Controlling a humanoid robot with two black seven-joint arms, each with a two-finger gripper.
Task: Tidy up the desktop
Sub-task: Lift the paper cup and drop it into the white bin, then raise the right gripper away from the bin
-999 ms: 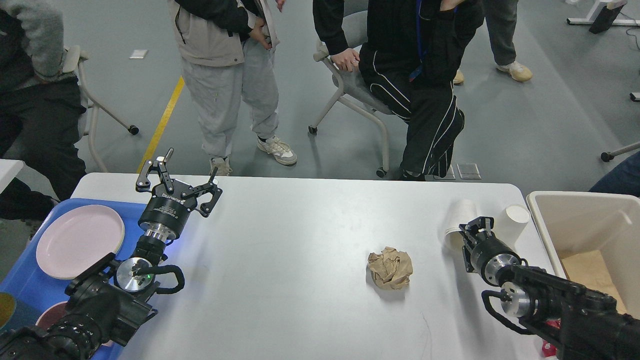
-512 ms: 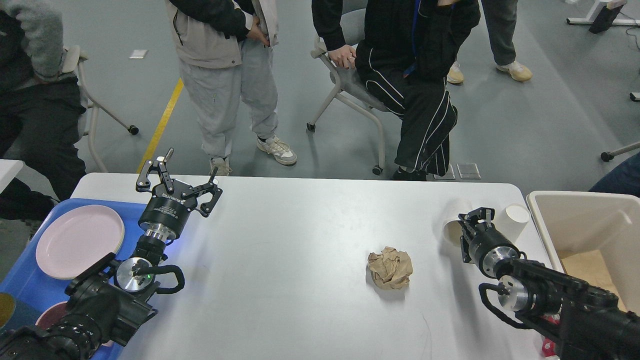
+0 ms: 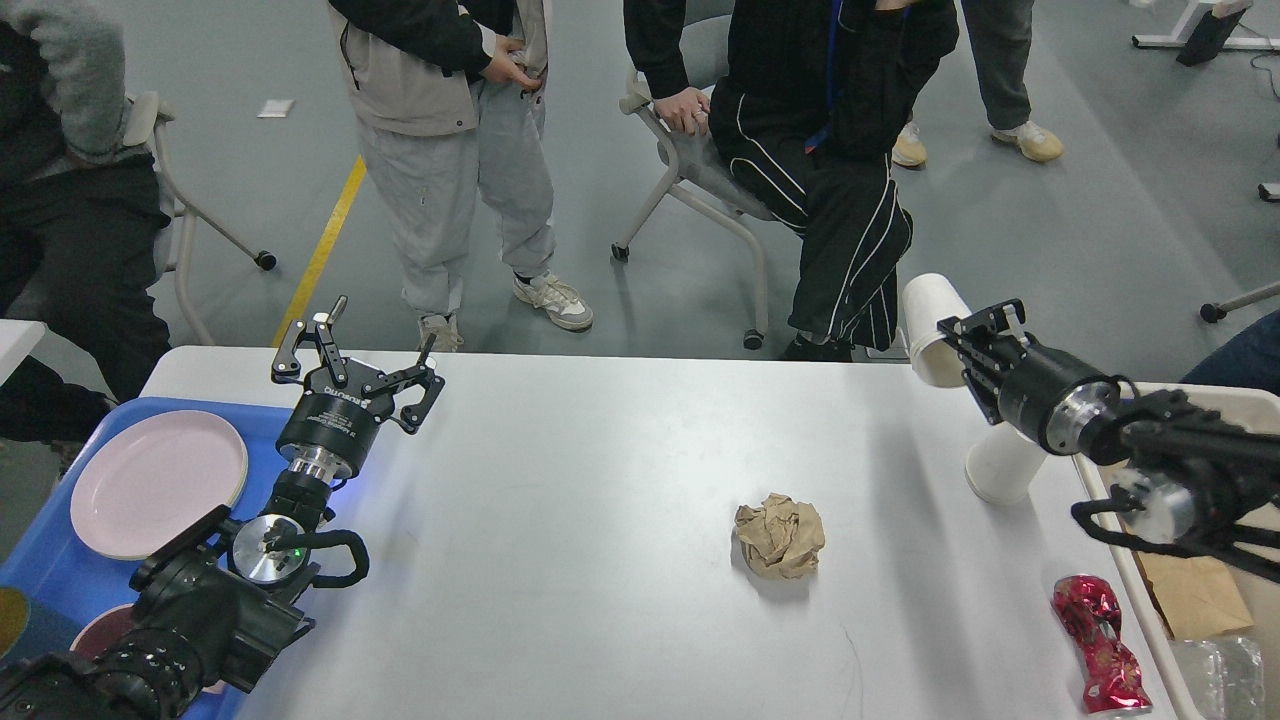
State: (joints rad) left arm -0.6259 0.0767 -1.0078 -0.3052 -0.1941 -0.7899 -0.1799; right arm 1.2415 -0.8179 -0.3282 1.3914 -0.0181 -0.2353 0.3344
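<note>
Right gripper (image 3: pixel 962 345) clamps a cup (image 3: pixel 930 315) above the desktop (image 3: pixel 600 480) (second cup (image 3: pixel 1000 470) stands beneath). Left gripper (image 3: pixel 375 350): fingers apart, near the tray (image 3: pixel 40 580).

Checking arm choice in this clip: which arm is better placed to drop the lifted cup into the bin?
Right. The right gripper already holds the cup raised beside the bin. The left gripper hangs open and empty by the tray, across the desktop.
</note>
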